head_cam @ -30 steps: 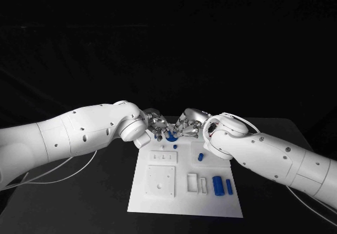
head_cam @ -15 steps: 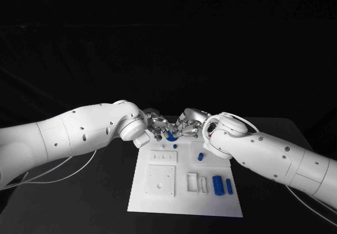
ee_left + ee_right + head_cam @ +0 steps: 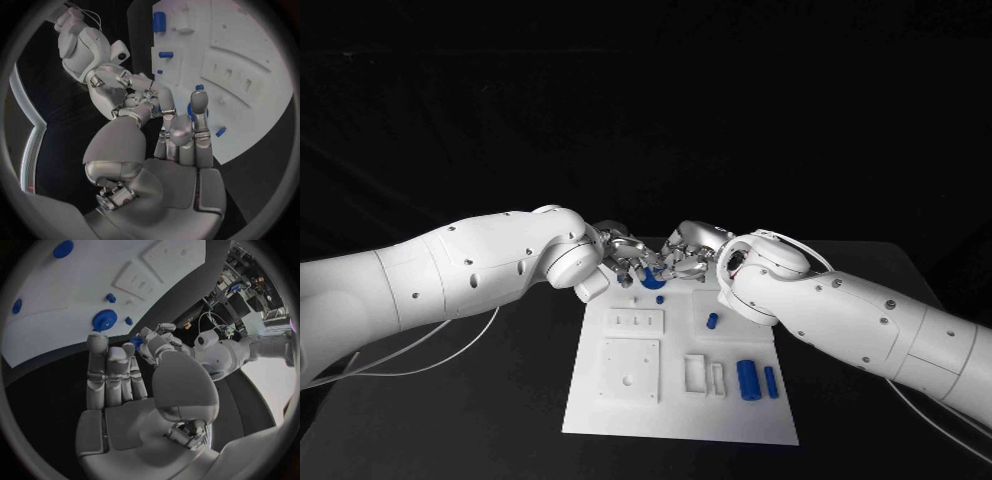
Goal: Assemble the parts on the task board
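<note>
Task board: the flat white rectangular task board [image 3: 678,420] lies in the middle of the black table [image 3: 459,420], its long side running away from the robot.
Near end of the board: two blue cylinders [image 3: 749,381] lie side by side towards the board's right edge, the thicker one on the left; just left of them lie two white open rectangular frames, and further left sits a raised square white plate [image 3: 629,371].
Middle of the board: a small white slotted plate [image 3: 635,322] sits left of centre; a short blue peg [image 3: 711,322] is right of centre, apart from it.
Beyond the middle: a tiny blue stud [image 3: 659,299] sits just nearer than the two hands.
Far end of the board: a blue toothed gear wheel [image 3: 104,320] rests at the board's far edge, under both hands.
Left hand: the silver left hand [image 3: 623,256] reaches in over the far edge, its fingers [image 3: 199,106] curled down with the tips at blue pieces; whether it actually grips one cannot be told.
Right hand: the silver right hand [image 3: 688,258] meets it from the other side, fingers [image 3: 97,347] stretched together towards the gear wheel, a small blue part [image 3: 135,341] at the thumb tip; its grip cannot be told either.
Hands together: fingertips nearly touching over the gear wheel.
</note>
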You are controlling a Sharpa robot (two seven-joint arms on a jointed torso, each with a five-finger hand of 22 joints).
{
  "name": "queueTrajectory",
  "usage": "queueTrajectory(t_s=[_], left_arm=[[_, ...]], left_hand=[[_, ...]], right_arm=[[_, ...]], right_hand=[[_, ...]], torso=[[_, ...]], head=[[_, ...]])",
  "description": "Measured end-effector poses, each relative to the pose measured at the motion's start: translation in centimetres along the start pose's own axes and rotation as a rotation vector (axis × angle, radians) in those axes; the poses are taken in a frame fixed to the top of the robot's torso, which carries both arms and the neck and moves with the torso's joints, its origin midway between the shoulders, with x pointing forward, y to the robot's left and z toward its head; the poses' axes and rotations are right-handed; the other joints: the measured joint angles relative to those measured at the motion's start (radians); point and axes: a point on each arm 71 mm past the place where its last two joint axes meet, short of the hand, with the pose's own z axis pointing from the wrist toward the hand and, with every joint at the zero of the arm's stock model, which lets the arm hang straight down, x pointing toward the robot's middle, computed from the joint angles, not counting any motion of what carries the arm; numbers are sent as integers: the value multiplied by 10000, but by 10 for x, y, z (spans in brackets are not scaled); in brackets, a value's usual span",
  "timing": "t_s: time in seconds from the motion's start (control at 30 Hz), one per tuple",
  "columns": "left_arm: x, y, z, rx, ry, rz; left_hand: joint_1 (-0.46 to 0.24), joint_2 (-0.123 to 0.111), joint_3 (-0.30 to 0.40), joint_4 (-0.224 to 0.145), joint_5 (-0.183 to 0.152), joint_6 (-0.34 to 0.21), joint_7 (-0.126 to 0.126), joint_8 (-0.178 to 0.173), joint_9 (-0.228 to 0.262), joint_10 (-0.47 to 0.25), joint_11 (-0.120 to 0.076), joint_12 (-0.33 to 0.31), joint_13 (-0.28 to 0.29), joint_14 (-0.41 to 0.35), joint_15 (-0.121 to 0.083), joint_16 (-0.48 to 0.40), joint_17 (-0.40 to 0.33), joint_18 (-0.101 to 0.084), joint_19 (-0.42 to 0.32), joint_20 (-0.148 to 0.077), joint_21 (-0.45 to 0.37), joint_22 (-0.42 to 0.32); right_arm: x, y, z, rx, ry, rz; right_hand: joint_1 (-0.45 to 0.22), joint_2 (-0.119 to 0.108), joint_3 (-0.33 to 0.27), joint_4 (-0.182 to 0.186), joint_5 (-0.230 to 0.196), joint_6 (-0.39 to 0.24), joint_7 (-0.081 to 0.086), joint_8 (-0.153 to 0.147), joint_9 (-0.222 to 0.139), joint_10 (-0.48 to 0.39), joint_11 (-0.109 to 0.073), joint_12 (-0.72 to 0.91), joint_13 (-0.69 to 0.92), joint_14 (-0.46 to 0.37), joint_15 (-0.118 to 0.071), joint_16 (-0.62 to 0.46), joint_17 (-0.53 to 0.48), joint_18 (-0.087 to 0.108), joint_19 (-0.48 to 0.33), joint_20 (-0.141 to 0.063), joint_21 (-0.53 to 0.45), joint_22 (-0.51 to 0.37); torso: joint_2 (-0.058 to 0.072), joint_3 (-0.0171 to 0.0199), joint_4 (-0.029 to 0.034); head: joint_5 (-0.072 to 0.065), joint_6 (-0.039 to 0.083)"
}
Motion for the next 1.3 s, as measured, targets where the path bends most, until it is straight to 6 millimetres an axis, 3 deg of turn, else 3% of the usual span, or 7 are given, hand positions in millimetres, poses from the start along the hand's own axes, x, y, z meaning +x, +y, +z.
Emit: queueTrajectory(t_s=[0.23, 0.37, 0.53, 0.73, 0.93, 1.1, 1.3], left_arm=[[-2, -1, 0, 183, -175, -94], [-3, -1, 1, 262, -256, -124], [-5, 0, 1, 305, -352, -129], [-8, 6, 2, 205, -492, -28], [-11, 18, 2, -30, -644, 183], [-13, 27, 0, -201, -737, 340], [-14, 45, -10, -444, -799, 550]], left_hand=[[74, -148, -26, -99, 88, 38, 32, -82, 285, 19, 17, 158, 319, 119, 56, 0, 668, 2, 80, 80, -156, 198], [83, -158, -126, -27, 130, 84, 52, -93, 295, 35, 32, 264, 381, 193, 57, 15, 966, 2, 114, 115, -200, 293], [122, -197, -191, -17, 194, 87, 53, -105, 425, 36, 33, 372, 436, 206, 45, 154, 1278, 2, 149, 151, -253, 422], [107, -212, -278, 17, 195, 89, 52, -121, 542, 27, 25, 529, 479, 246, 72, 241, 1517, 2, 176, 179, -311, 559], [81, -237, -281, 19, 195, 107, 37, -124, 590, 10, 9, 600, 493, 246, 72, 309, 1698, 4, 221, 224, -374, 699], [83, -236, -349, 32, 150, 110, 35, -98, 648, 8, 7, 749, 504, 282, 108, 426, 1856, 4, 257, 260, -453, 804], [100, -31, -431, 112, -489, 146, 41, -98, 648, -1, -1, 788, 503, 282, 108, 465, 1938, 5, 291, 295, -483, 804]], right_arm=[[-1, -4, 0, 45, -208, 142], [-3, -10, 1, 137, -314, 224], [-6, -22, -1, 285, -374, 257], [-12, -40, -9, 409, -409, 251], [-22, -59, -27, 345, -461, 353], [-42, -81, -40, 574, -892, 643], [-85, -104, -49, 890, -2054, 1203]], right_hand=[[92, -92, -464, 230, 0, -354, 74, 0, 0, -87, 87, -62, -295, -93, 16, -249, -203, 0, 0, 73, -554, -190], [227, -226, -932, 283, 346, -586, 122, -1, 0, -177, 142, -62, -401, -199, 50, -348, -293, 119, 22, 95, -840, -287], [673, -308, -1343, 198, 192, -915, 206, -1, -21, -388, 216, -62, -571, -473, 146, -637, -503, 173, 32, 186, -1553, -484], [778, -326, -1465, 240, 192, -941, 229, -2, -20, -652, 260, -62, -912, -848, 199, -1078, -945, 177, -2, 254, -2675, -819], [809, -253, -1305, -141, 311, -471, 137, -2, 9, -850, 252, -62, -1534, -1146, 249, -1334, -1358, 177, -88, 339, -3285, -1240], [682, -126, -1090, -355, 400, -395, 126, -2, 8, -850, 252, 58, -1845, -1147, 249, -1334, -1516, 177, -51, 304, -3395, -1300], [542, -120, -955, -388, 637, -300, 117, -2, 8, -888, 215, 162, -2075, -1183, 215, -1262, -1631, 177, -52, 304, -3482, -1299]], torso=[[0, 6, 0], [0, 12, -1], [0, 12, -7], [1, 20, -13], [0, 31, -31], [-8, 21, -37], [-32, 35, -57]], head=[[2, 23], [9, 49], [36, 61], [99, 47], [182, -12], [202, -72], [208, -160]])
